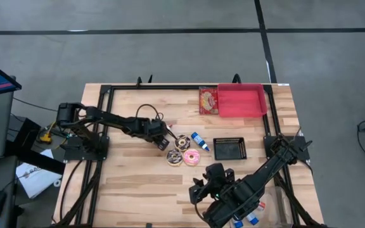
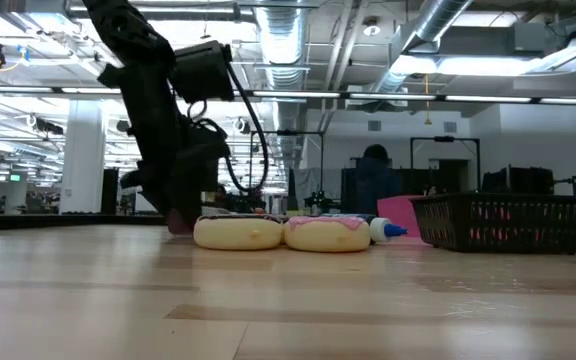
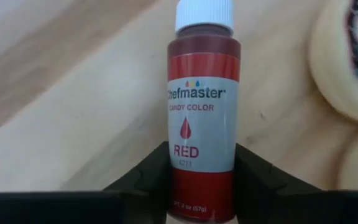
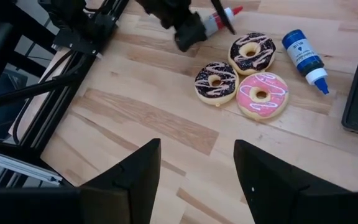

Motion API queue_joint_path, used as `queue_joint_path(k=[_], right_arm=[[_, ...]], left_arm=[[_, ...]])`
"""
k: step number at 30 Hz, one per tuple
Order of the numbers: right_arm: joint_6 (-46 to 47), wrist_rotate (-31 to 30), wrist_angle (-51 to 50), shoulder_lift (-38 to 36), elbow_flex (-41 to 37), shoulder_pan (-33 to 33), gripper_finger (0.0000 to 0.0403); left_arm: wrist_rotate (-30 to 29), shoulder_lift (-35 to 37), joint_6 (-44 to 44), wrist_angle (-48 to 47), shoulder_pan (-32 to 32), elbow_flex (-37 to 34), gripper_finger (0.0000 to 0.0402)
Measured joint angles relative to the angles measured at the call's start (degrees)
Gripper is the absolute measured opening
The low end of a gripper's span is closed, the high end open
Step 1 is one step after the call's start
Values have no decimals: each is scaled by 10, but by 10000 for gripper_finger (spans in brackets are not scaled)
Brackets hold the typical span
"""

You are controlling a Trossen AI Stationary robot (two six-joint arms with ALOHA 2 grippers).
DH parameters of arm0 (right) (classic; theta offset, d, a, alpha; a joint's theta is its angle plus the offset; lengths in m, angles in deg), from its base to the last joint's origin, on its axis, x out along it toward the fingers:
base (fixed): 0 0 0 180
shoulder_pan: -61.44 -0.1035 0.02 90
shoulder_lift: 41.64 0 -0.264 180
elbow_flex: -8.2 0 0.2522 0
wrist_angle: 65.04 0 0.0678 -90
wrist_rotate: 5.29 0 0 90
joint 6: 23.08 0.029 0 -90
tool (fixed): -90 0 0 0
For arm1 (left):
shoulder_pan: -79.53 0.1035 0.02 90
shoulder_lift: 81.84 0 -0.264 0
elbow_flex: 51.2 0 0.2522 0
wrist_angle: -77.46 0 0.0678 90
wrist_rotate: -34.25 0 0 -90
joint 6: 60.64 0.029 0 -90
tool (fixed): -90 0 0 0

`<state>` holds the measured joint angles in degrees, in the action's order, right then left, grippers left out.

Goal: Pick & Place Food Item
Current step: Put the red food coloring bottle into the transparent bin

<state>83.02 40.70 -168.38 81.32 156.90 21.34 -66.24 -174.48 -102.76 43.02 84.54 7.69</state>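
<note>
A red candy-colour bottle [image 3: 202, 118] with a white cap lies on the wooden table [image 1: 132, 190], left of the doughnuts, and my left gripper [image 1: 165, 140] is shut on it. It also shows in the right wrist view as the red bottle [image 4: 221, 17]. Two chocolate doughnuts [image 1: 182, 141] [image 1: 174, 158] and a pink doughnut [image 1: 191, 158] lie together at mid-table. A blue bottle [image 1: 200, 141] lies just right of them. My right gripper [image 4: 197, 180] hangs open above the table's near side, with nothing between its fingers. My left gripper pinches the red bottle's lower body [image 3: 202, 186], near its base end, between its two fingers [image 3: 143, 180]. The fingers come steeply from above and lie across the bottle. The bottle's cap [image 3: 204, 14] points away from the gripper, and the bottle still seems to rest on the table.
A black mesh basket [image 1: 229, 148] stands right of the doughnuts. At the far edge are a red tray [image 1: 241, 100] and a snack packet [image 1: 208, 100]. More small bottles [image 1: 246, 219] lie under the right arm. Bare wood stretches across the near left.
</note>
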Motion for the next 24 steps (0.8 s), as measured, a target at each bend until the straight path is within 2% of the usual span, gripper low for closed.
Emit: queue_joint_path(k=[3, 8, 13, 16, 20, 24], right_arm=[[0, 0, 2, 0, 0, 0, 196], [-1, 0, 5, 0, 0, -11, 196], [12, -10, 26, 0, 0, -24, 196], [33, -50, 67, 0, 0, -27, 196], [80, -121, 124, 0, -10, -18, 196], [103, -144, 158, 1, -24, 6, 196]], left_arm=[[43, 30, 34, 3, -2, 0, 119], [109, 118, 92, -36, -33, 0, 160], [163, 217, 105, -38, -98, 0, 145], [165, 264, 88, -14, -148, 1, 131], [146, 297, 57, 43, -214, 1, 133], [105, 300, 33, 105, -270, 1, 139]])
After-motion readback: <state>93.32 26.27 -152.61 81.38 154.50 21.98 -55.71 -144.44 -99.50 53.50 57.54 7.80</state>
